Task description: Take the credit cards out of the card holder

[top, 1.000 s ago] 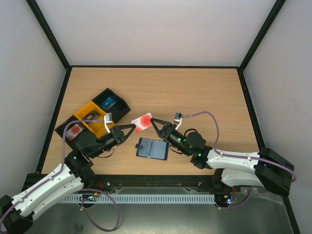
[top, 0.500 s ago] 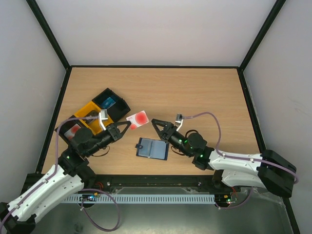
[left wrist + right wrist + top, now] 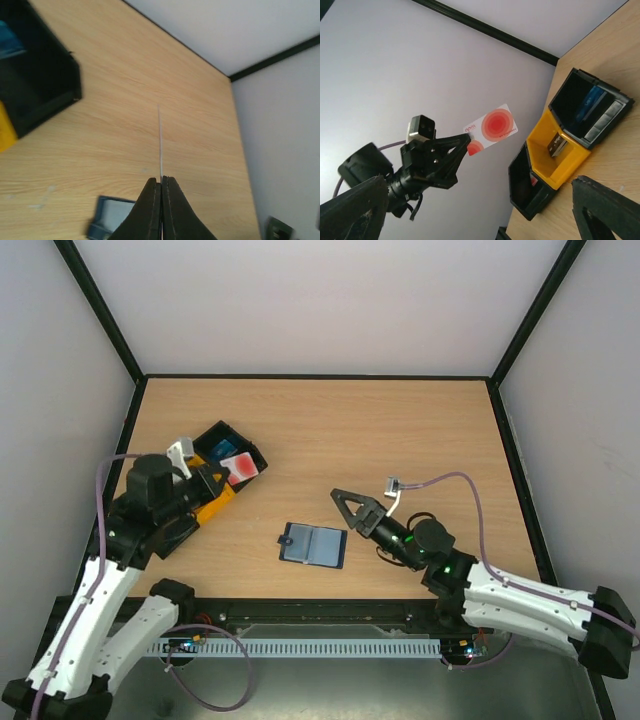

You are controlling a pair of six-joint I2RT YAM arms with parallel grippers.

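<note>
1. My left gripper is pinched shut on one short end of the red-and-white card. In its wrist view the card shows only as a thin stiff edge standing straight out from the fingertips
2. Seen from above, that card hangs over the near end of the black tray, where a blue card already lies. I judge the tray is still well below it, so it must be carried on and lowered before a release
3. My right gripper stands wide with nothing in it, pointing up and left across the table
4. The card holder lies open and flat on the wooden table between the arms, its long axis running left to right. It is just beside the right gripper and well apart from the left, so the right arm is the nearer
5. The holder looks soft and navy with pale slot panels; I cannot tell whether cards remain inside
</note>
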